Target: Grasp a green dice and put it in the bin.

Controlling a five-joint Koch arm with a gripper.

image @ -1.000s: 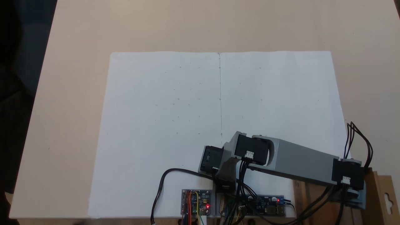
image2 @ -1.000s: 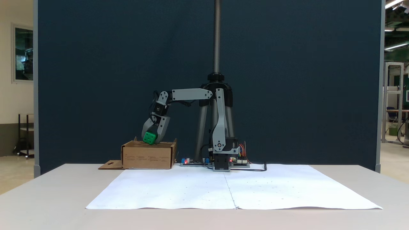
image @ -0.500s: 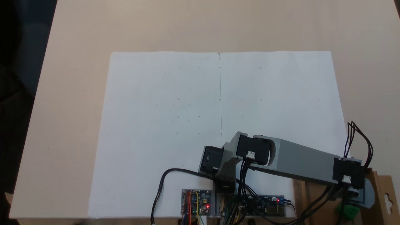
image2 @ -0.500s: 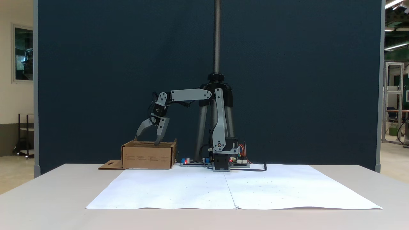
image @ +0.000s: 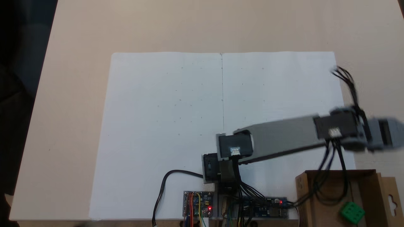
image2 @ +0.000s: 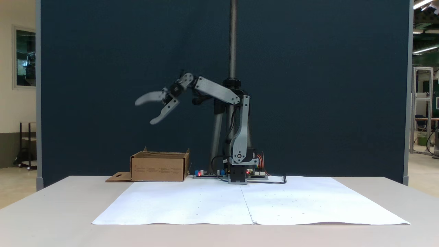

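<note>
- I see the small bright green dice [image: 352,212] lying on the floor of the shallow brown cardboard bin [image: 303,192], near its right wall in a fixed view.
- My grey pincer [image2: 144,111] hangs well above the bin [image2: 157,167], jaws spread wide and empty.
- The bin sits on the pale desk [image2: 51,212], touching the white paper sheet [image2: 219,202].

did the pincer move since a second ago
Yes. The pincer has risen well above the bin, open and empty; a second ago it sat at the bin's rim, holding the green dice.
</note>
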